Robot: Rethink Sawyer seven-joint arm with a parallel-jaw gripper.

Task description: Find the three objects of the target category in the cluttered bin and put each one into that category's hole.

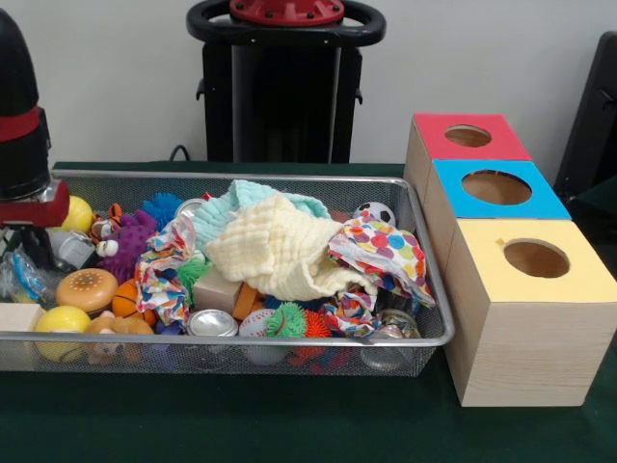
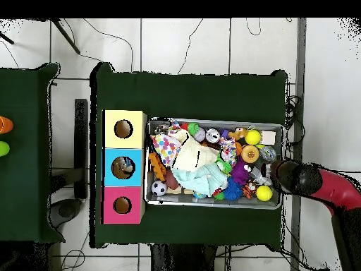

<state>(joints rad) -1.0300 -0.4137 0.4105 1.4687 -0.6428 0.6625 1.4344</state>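
A wire mesh bin (image 1: 241, 340) (image 2: 211, 121) is heaped with toys and cloths. On top lie a pale yellow cloth (image 1: 280, 251) (image 2: 187, 159), a mint cloth (image 1: 241, 198) and a polka-dot cloth (image 1: 386, 251) (image 2: 167, 147). Balls show among them: a soccer ball (image 1: 376, 212) (image 2: 159, 188), two yellow balls (image 1: 63, 318) (image 1: 77, 214) and a small orange basketball (image 1: 125, 297). My gripper (image 1: 29, 246) (image 2: 276, 173) hangs low over the bin's end farthest from the boxes, close to the yellow balls and a wooden block (image 1: 19, 316). Its tips are hidden by the arm and the clutter.
Three wooden boxes with round holes stand in a row beside the bin: red top (image 1: 434, 130) (image 2: 111, 212), blue top (image 1: 540, 204) (image 2: 111, 159), yellow top (image 1: 578, 280) (image 2: 111, 120). Something shows inside the blue hole from overhead. A purple spiky toy (image 1: 130, 241) and an orange disc (image 1: 87, 287) lie near the gripper.
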